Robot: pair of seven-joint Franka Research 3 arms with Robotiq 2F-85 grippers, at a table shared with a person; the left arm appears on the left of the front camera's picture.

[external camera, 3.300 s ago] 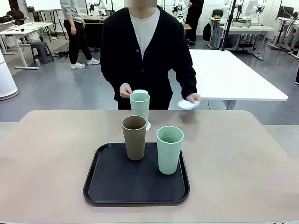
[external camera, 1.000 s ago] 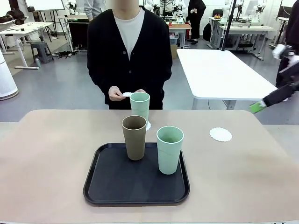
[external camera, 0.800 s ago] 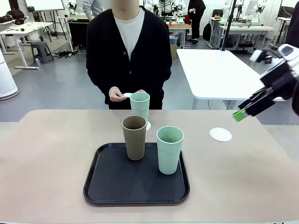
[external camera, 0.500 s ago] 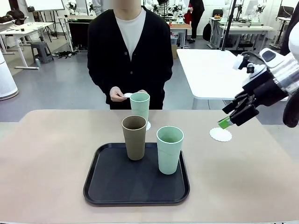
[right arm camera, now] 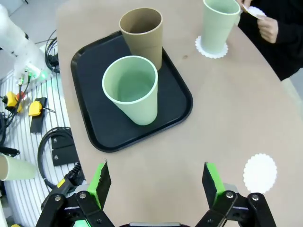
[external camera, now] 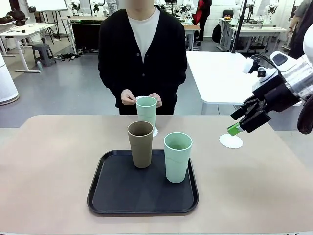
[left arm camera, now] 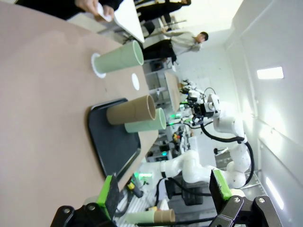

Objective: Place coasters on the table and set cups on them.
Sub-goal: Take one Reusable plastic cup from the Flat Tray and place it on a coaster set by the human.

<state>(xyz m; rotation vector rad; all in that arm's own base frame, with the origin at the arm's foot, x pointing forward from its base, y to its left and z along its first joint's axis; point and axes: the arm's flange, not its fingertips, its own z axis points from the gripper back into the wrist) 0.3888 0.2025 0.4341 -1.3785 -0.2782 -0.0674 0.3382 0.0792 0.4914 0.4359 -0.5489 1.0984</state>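
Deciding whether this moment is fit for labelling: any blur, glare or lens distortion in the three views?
Front view: sharp, evenly lit, no harsh glare on the tray; right pincer unsmeared. Left wrist view: rolled sideways, far wall blown out white, left pincer in focus. Right wrist view: crisp; wide lens makes the cups lean apart.

Coaster mostly beneath far cup

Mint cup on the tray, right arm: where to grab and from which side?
Upper wall of the mint cup, just under the rim, level from the robot's right. It stands upright and widens upward, so it shouldn't slip down through the jaws. The brown cup crowds its far-left side; the open right gripper hangs on the clear side.
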